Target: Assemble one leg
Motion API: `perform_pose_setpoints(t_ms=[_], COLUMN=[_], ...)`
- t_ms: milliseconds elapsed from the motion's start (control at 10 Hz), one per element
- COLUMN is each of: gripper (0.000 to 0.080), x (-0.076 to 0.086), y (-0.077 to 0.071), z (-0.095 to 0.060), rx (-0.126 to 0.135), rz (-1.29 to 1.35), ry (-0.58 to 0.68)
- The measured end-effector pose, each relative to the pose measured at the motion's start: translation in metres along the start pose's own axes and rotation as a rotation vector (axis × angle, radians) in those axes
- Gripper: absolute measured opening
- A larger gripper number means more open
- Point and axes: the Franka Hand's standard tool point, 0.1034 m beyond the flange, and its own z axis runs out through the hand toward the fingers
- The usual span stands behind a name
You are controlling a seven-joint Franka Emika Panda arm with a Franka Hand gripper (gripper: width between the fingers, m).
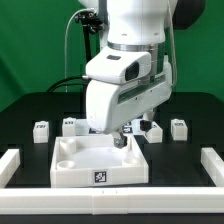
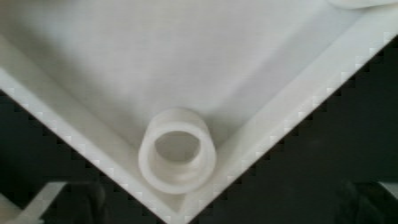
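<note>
Over the far corner of the tabletop [image 1: 75, 176], toward the exterior view's right, the claw [image 1: 121, 141] is held low. Its blurred fingers [image 2: 43, 205] are spread wide, with nothing gripped between them. Directly beneath it, the tabletop's round corner socket [image 2: 175, 150] is seen as a hollow ring. Just beyond that corner the leg [image 1: 152, 131] is stood upright on the black surface [image 1: 25, 110], untouched. Three other legs [image 1: 70, 125] are ranged behind the tabletop: two beyond its other far corner, one past the first leg.

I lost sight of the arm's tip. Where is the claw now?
In the exterior view, the claw is at the far corner of the tabletop on that view's right, close to a leg.
</note>
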Motion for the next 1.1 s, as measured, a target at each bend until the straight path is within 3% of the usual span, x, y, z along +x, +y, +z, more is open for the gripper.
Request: perform_pose_setpoints(t_ms=[1100], gripper=[0.0650], x=[0.0000], y=[0.0000], z=[0.0001], rx=[0.000], rz=[0.000], ry=[0.000])
